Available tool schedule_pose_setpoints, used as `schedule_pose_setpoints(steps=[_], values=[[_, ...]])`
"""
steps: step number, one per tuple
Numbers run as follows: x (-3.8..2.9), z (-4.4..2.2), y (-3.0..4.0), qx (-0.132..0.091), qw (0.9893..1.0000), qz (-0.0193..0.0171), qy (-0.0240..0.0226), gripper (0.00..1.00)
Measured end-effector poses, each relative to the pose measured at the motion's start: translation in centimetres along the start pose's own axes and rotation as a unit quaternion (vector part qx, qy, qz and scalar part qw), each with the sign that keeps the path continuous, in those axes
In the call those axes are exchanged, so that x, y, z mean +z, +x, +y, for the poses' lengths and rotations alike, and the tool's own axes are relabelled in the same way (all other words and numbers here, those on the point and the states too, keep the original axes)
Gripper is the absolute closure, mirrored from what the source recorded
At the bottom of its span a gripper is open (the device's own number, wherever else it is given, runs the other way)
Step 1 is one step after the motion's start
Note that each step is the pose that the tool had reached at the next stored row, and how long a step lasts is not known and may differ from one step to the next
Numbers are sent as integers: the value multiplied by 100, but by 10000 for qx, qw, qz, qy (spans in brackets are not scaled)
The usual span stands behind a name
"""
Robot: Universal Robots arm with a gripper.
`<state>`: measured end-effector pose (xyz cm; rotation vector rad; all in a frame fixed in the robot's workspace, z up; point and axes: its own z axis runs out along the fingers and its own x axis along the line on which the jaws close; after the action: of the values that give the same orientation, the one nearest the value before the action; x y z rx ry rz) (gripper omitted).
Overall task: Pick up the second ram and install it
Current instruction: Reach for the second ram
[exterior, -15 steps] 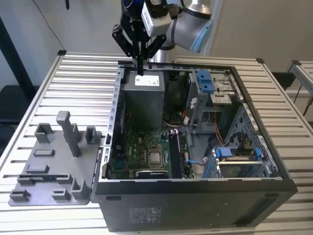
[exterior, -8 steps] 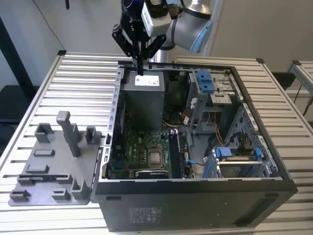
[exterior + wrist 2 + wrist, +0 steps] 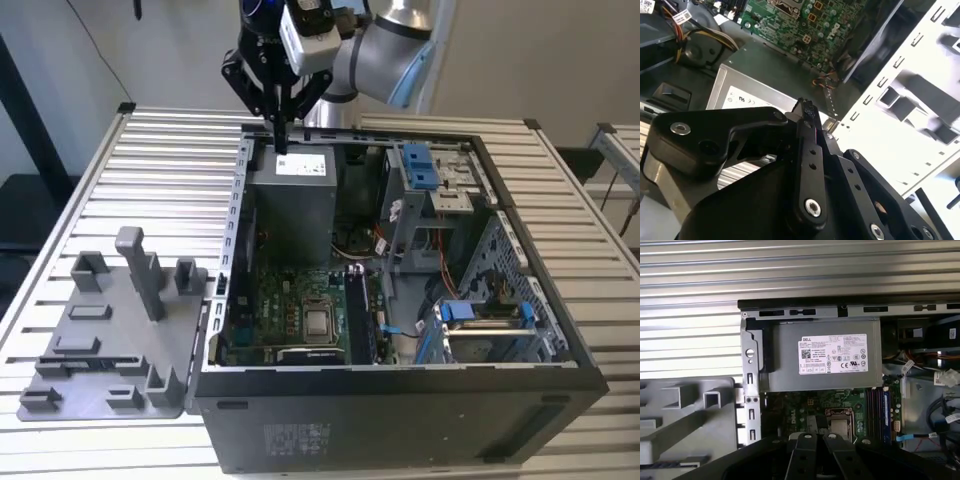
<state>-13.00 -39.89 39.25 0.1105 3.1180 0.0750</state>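
Arm position: the black two-finger gripper [image 3: 281, 145] hangs in the upper middle of the exterior view, above the grey metal power supply box [image 3: 295, 200] at the far end of the open black computer case [image 3: 400, 385].

Finger state: in the second wrist view the gripper [image 3: 805, 107] has its fingers drawn together at the tips, with nothing seen between them.

Task item: the second ram [image 3: 88, 357], a thin dark circuit-board stick, appears to sit on edge in a slot of the grey plastic tray [image 3: 100, 330] at the exterior view's lower left. It is well apart from the gripper. The first wrist view shows it as a dark strip [image 3: 675, 463] on that tray.

Surroundings: the green motherboard [image 3: 280, 310] lies inside the case, below the power supply box in the frame. Case and tray both rest on the slatted aluminium table [image 3: 170, 150].
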Motion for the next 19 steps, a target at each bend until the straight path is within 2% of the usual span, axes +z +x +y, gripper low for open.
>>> schedule_pose_setpoints(steps=[19], values=[[13, -22, 273, 0, 10000, 0, 0, 89]])
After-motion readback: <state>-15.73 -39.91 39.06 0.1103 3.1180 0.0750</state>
